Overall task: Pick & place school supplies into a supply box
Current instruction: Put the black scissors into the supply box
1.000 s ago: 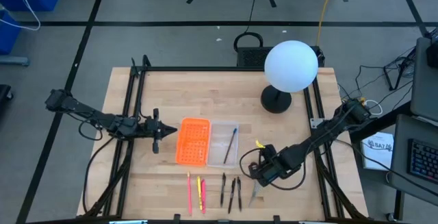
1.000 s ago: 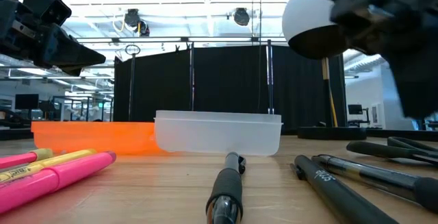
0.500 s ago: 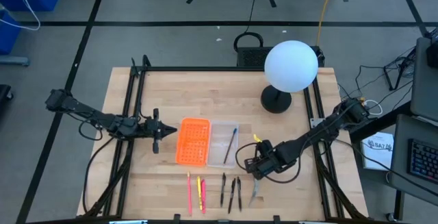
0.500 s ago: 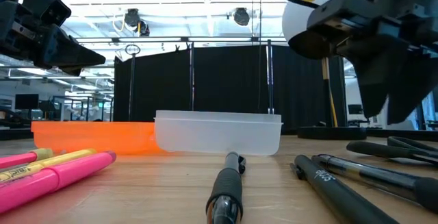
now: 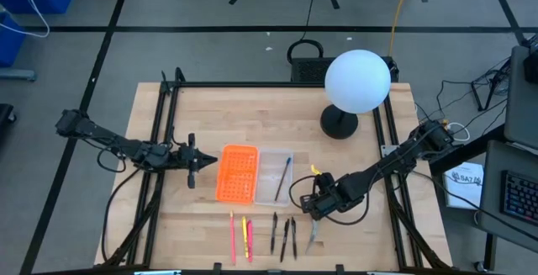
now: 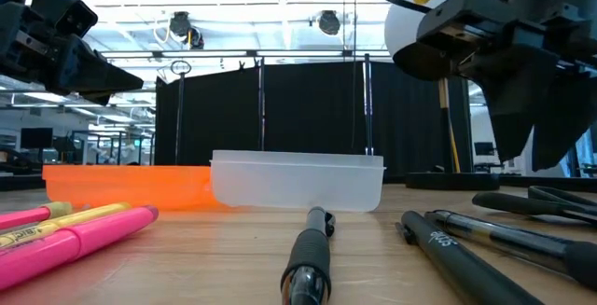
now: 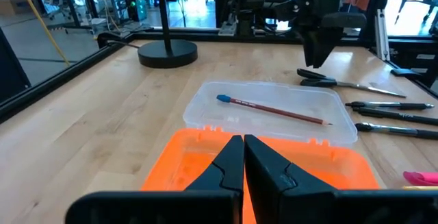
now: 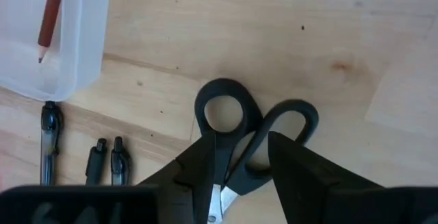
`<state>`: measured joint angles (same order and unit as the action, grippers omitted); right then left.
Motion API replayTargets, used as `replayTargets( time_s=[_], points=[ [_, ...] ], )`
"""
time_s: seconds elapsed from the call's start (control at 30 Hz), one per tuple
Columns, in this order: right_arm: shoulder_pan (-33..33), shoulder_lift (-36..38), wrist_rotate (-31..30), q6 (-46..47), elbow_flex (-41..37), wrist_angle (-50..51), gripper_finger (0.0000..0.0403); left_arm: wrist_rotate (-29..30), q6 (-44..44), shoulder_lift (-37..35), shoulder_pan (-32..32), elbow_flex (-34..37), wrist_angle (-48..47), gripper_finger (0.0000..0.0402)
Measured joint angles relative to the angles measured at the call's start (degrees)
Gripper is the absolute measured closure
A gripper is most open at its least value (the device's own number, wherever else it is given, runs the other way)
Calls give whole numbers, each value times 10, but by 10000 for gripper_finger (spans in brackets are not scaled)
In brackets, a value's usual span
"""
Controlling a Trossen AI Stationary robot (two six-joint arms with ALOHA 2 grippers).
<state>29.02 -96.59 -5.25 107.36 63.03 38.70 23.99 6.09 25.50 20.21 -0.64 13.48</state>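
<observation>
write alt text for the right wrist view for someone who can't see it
The right gripper, fingers open, hangs directly above small black-handled scissors lying on the light wooden table. To one side sit a corner of the clear plastic supply box holding a reddish-brown pencil, and three black pens' ends.

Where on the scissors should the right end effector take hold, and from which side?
Best judged: from straight above, at the neck where the black handles meet the blades. The scissors lie flat on the table, loops together, so the shank is narrow enough to pinch. The right end effector hangs open right over that spot, fingers straddling it.
</observation>
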Motion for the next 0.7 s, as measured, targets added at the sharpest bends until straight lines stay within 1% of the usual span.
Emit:
replayTargets(
  time_s=[0.23, 0.4, 0.5, 0.7],
  points=[
    [0, -49, 25, -1, 0, -9, 273, 0, 0, 0, 0, 0, 0, 380],
    [-12, -69, 39, -32, 2, -14, 273, 0, 0, 0, 0, 0, 0, 380],
    [-17, -70, 41, -87, 2, -8, 273, 0, 0, 0, 0, 0, 0, 380],
    [-27, -72, 40, -292, 2, 4, 280, 0, 0, 0, 0, 0, 0, 380]
  ],
)
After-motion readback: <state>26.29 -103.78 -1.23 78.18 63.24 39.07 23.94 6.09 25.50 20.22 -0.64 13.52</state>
